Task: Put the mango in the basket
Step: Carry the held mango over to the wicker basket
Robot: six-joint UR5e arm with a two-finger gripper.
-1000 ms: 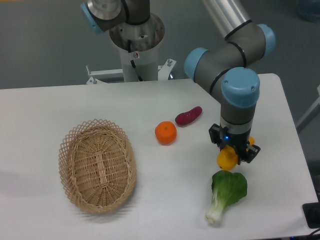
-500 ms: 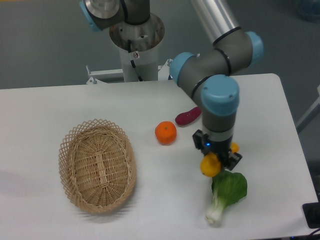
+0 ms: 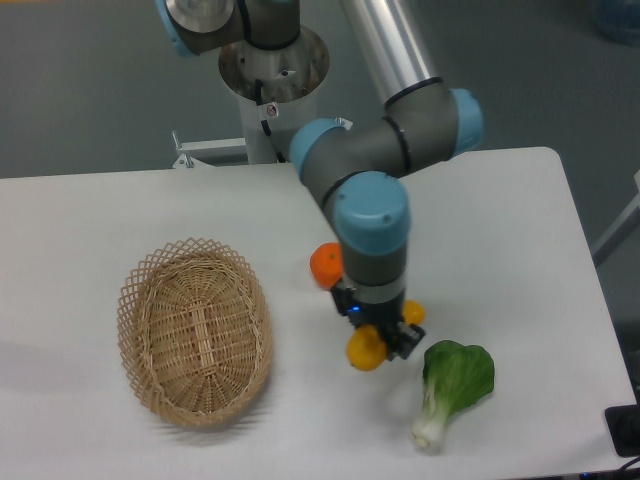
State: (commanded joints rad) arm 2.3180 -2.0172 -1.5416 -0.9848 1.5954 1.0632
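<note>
**Inspector:** Camera view, the only one supplied. Your gripper is clenched on the mango, which hangs clear of the table with its yellow ends showing on either side of the jaws. It sits between the basket and the bok choy, nearer the greens.

**Operator:** What do you make of the carry?

**Inspector:** The task is partway done, in my judgement: fruit lifted, not yet delivered. The basket lies well apart to the camera's left, and nothing stands in the direct line to it.

**Operator:** Anything to watch on the way over?

**Inspector:** You have the round orange just behind the wrist, half hidden by the arm. The purple sweet potato is not visible from here; it may be behind the arm, I cannot tell. Keep your height as you cross, so the mango clears the lattice rim rather than clipping it.

**Operator:** And the release?

**Inspector:** Bring the mango over the woven floor of the basket, not over the rim, and lower before you open. The fruit is smooth and oval, so a drop from height could let it roll or bounce out. Line its long axis with the basket's long axis if your wrist allows.
</note>
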